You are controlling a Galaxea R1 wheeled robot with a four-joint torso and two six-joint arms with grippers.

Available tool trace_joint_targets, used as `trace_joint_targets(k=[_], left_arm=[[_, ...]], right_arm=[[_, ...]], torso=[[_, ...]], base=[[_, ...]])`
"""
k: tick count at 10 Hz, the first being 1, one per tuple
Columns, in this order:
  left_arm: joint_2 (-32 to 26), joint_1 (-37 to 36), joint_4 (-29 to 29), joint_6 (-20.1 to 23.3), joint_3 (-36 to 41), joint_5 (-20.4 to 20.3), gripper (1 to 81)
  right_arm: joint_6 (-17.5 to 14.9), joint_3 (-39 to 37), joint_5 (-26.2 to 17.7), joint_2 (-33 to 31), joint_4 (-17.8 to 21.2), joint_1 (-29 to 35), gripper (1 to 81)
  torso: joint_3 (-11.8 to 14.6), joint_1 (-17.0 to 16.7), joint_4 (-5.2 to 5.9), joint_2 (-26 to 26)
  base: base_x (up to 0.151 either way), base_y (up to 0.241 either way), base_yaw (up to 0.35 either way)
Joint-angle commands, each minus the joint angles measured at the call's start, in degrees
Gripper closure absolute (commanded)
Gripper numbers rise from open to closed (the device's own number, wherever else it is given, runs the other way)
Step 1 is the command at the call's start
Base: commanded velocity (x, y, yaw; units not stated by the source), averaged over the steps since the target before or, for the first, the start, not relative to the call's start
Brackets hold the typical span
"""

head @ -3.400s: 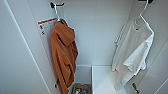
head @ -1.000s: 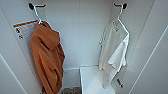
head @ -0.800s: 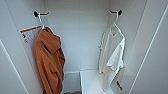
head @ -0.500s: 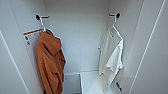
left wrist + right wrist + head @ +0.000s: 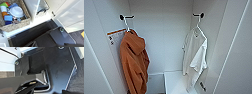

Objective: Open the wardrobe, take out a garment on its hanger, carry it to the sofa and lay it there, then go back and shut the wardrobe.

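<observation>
The wardrobe point(image 5: 164, 37) stands open in the head view, its white doors swung out at both sides. Inside on the right, the white garment point(image 5: 195, 55) hangs limp on its thin white hanger point(image 5: 198, 28), whose hook sits on a black peg point(image 5: 200, 15). A rust-orange garment point(image 5: 134, 65) hangs from another black peg point(image 5: 122, 17) on the left. Nothing touches either garment. In the right wrist view, dark parts of my right arm lie over the robot's black base point(image 5: 57, 65).
A white shelf point(image 5: 174, 82) lies low inside the wardrobe. A paper label with an orange strip point(image 5: 115, 37) is on the left inner wall. The left wrist view shows a wicker basket point(image 5: 16, 25) holding a white bowl point(image 5: 16, 11) and coloured items, beside white furniture and dark floor.
The whole head picture shifted earlier, so the camera moved then: both pegs and the garments came to sit lower and nearer the middle. The garments themselves hang as before.
</observation>
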Motion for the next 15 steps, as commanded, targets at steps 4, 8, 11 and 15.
trace_joint_targets(k=[4, 8, 11, 15], left_arm=[[0.67, -18.93, -0.21, -3.01, 3.90, 10.76, 1.0], [-2.92, -27.90, -0.74, -6.54, 12.84, 14.63, 1.0], [-6.01, -34.48, -0.30, -10.75, 19.45, 16.12, 1.0], [-2.75, -46.96, -0.56, -14.53, 19.28, 23.06, 1.0]], right_arm=[[0.10, -0.25, -2.78, 0.27, -0.24, 2.91, 1.0], [0.10, -0.42, -2.96, 0.36, -0.24, 3.35, 1.0], [0.10, -0.43, -2.96, 0.36, -0.24, 3.44, 1.0], [0.19, -0.69, -2.78, 0.27, -0.24, 3.44, 1.0]], torso=[[-0.02, 0.05, 0.00, 0.00], [-0.02, 0.05, 0.00, 0.00], [-0.05, 0.06, 0.00, 0.00], [-0.07, 0.08, 0.00, 0.02]], base=[[0.000, 0.000, 0.000], [0.000, 0.000, 0.000], [0.000, 0.000, 0.000], [0.000, 0.000, 0.000]])
